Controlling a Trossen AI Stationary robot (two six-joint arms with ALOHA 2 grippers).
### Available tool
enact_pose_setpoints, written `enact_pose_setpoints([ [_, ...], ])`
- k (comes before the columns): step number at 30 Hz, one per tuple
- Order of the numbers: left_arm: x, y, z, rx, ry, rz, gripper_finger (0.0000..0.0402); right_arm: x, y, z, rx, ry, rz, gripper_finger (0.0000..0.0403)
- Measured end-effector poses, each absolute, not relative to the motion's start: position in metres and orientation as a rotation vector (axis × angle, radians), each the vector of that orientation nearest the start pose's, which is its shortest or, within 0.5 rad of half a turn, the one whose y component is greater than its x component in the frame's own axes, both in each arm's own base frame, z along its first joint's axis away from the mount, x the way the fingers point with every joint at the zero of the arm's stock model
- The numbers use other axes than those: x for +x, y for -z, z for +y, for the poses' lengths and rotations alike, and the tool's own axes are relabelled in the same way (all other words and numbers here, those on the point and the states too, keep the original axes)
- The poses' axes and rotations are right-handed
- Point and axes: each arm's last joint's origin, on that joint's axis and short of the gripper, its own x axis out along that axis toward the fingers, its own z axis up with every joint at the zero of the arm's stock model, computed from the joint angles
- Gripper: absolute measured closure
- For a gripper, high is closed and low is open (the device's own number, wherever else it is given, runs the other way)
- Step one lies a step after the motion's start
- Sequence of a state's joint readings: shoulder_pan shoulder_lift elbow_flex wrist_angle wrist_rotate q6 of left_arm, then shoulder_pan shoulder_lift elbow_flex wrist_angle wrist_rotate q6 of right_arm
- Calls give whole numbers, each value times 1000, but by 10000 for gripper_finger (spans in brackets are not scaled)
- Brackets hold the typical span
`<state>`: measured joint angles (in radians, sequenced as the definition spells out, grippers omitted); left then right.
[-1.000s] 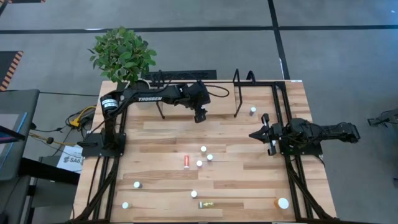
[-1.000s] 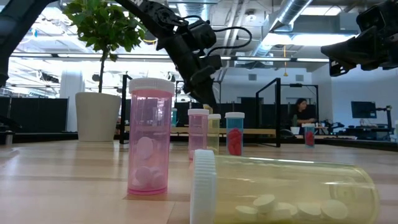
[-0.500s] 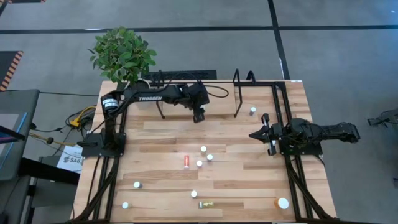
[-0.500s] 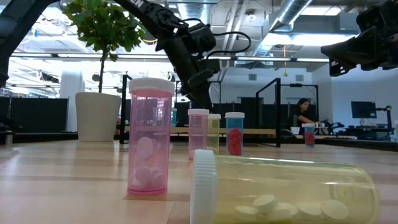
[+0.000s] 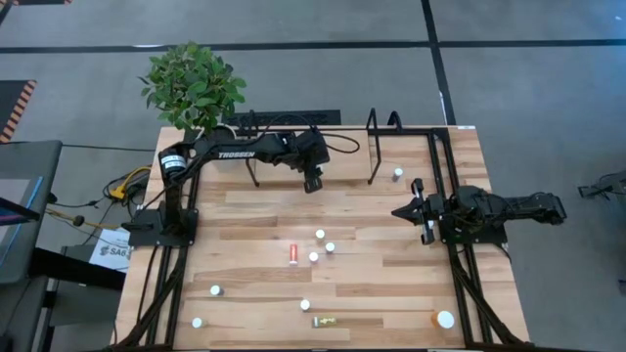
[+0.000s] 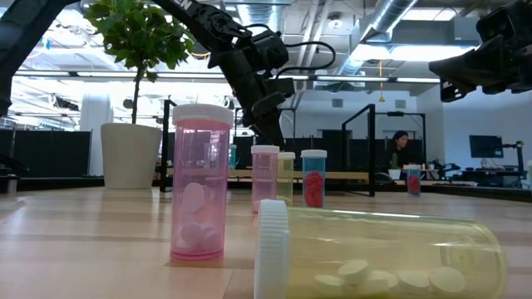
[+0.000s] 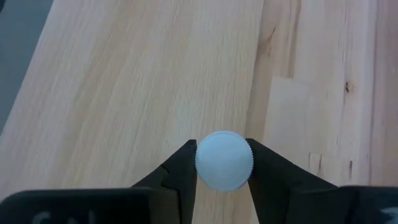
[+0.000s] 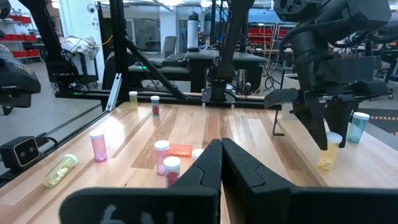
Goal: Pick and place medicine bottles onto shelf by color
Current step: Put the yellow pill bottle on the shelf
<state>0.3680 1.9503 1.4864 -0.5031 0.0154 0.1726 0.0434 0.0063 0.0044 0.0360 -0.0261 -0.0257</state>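
My left gripper (image 5: 313,182) reaches down over the shelf (image 5: 373,147) at the table's far side and is shut on a yellow medicine bottle (image 8: 327,154) with a white cap. A pale blue bottle (image 8: 357,126) stands just beyond it. Several more white-capped bottles stand mid-table (image 5: 320,235). A red bottle (image 5: 293,253) and a yellow one (image 5: 325,321) lie on their sides. A larger orange bottle (image 5: 445,319) stands at the near right corner. My right gripper (image 5: 415,209) hovers shut and level at the table's right side, holding nothing. My left gripper pinches the yellow bottle's round white cap (image 7: 224,160) between its two fingers, one on each side of the rim. The fingers (image 8: 323,130) come slanting down from above. The bottle stays upright, and its base (image 8: 326,167) looks to rest on the wood.
A potted plant (image 5: 192,86) stands at the far left corner. The shelf's black upright loops (image 5: 252,147) flank my left gripper. A lone bottle (image 5: 397,174) stands right of the shelf. Two more (image 5: 215,290) stand near the near left corner. Open wood lies between the shelf and the mid-table cluster.
My left gripper has stayed in place over the shelf, and its fingers have closed in on the bottle's cap. The right arm has kept still.
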Motion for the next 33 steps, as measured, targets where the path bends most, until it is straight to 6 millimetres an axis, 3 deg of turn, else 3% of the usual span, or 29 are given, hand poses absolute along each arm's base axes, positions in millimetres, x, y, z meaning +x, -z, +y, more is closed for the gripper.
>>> enact_pose_setpoints([
  [12, 378, -215, 186, -1, -289, 954, 297, 98, -168, 5, -25, -69, -35, 377],
  [27, 340, -215, 248, -20, -371, 970, 297, 98, -168, 5, -25, -69, -36, 377],
  [33, 331, -215, 259, -61, -379, 956, 297, 98, -168, 5, -25, -69, -36, 377],
])
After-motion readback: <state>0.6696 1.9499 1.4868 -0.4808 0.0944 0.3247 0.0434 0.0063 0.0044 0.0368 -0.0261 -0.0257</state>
